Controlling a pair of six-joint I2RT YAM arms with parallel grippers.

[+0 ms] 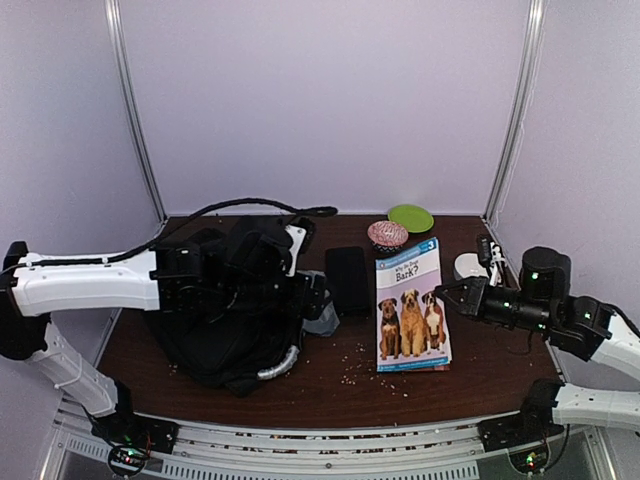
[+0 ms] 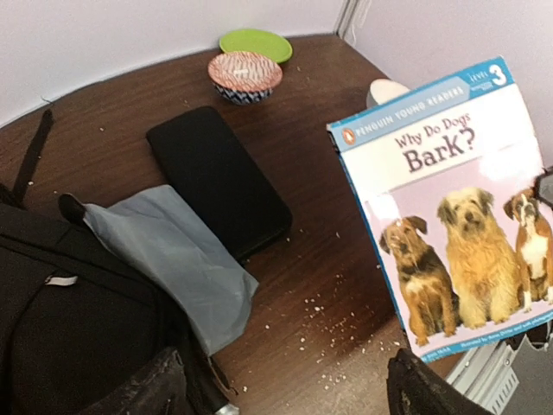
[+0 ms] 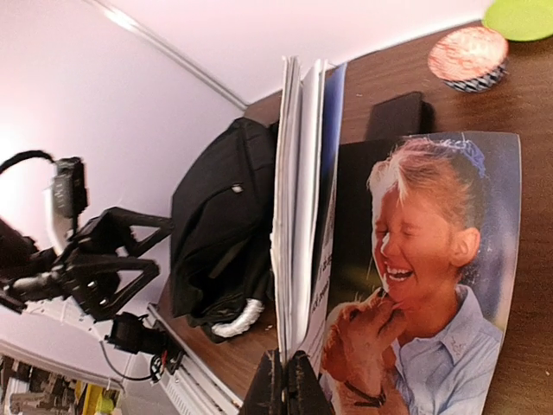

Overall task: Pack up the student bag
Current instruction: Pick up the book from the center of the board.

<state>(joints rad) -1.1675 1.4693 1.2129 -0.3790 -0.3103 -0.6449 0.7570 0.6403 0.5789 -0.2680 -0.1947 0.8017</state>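
The student bag (image 1: 215, 335) lies slumped at the left, a silvery handle (image 1: 280, 362) at its near end; it also shows in the left wrist view (image 2: 60, 320) and the right wrist view (image 3: 220, 225). My left gripper (image 1: 312, 297) hangs over the bag's right edge, open, with nothing between its fingertips (image 2: 285, 391). A grey pouch (image 2: 173, 259) rests against the bag. The dog book "Why Do Dogs Bark?" (image 1: 410, 305) sits right of centre. My right gripper (image 3: 285, 385) is shut on the book's (image 3: 302, 199) page edges; the back cover hangs open.
A flat black case (image 1: 348, 280) lies between the pouch and the book. A patterned bowl (image 1: 387, 234) and a green plate (image 1: 411, 217) stand at the back. A white object (image 1: 468, 265) sits by the right wall. Crumbs (image 2: 346, 320) dot the wooden table (image 1: 330, 395).
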